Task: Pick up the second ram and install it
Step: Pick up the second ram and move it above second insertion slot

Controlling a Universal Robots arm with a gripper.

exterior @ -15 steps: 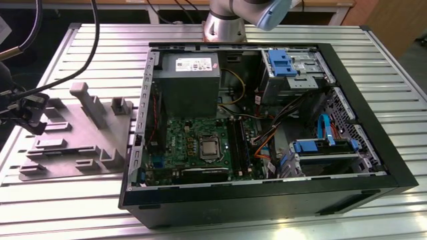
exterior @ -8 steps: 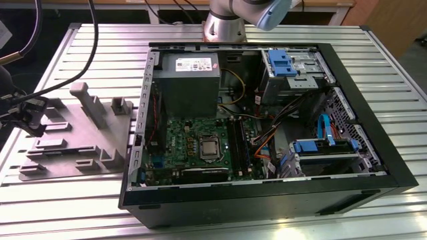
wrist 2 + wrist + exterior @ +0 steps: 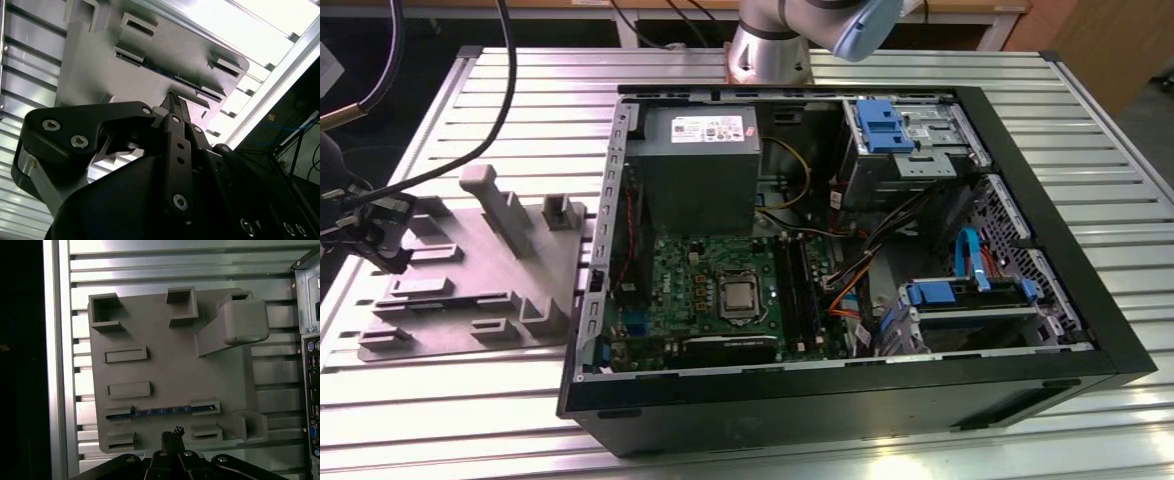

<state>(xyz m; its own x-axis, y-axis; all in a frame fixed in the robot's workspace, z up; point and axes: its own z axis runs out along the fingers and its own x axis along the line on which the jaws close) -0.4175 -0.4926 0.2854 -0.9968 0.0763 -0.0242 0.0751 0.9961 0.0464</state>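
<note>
Your hand [image 3: 172, 434] hovers over the near edge of the grey fixture [image 3: 170, 365] on the worktop [image 3: 175, 270], clenched on nothing. Just ahead of it, not touching, the ram [image 3: 160, 411] sits in a fixture slot. Beyond stands the open case [image 3: 854, 400]; you can't read its power supply's [image 3: 700, 185] white label [image 3: 707, 128].

The tabletop [image 3: 440, 420] is showing bare ribbed metal, brightly reflecting. The fixture [image 3: 170, 365] is looking like matt grey moulded plastic, faintly grainy. The second ram [image 3: 160, 411] is showing a faintly glinting blue-green board edge. The gripper [image 3: 176, 102] is appearing matt black with shiny metal screws. The computer case [image 3: 854, 410] is wearing smooth black paint.
</note>
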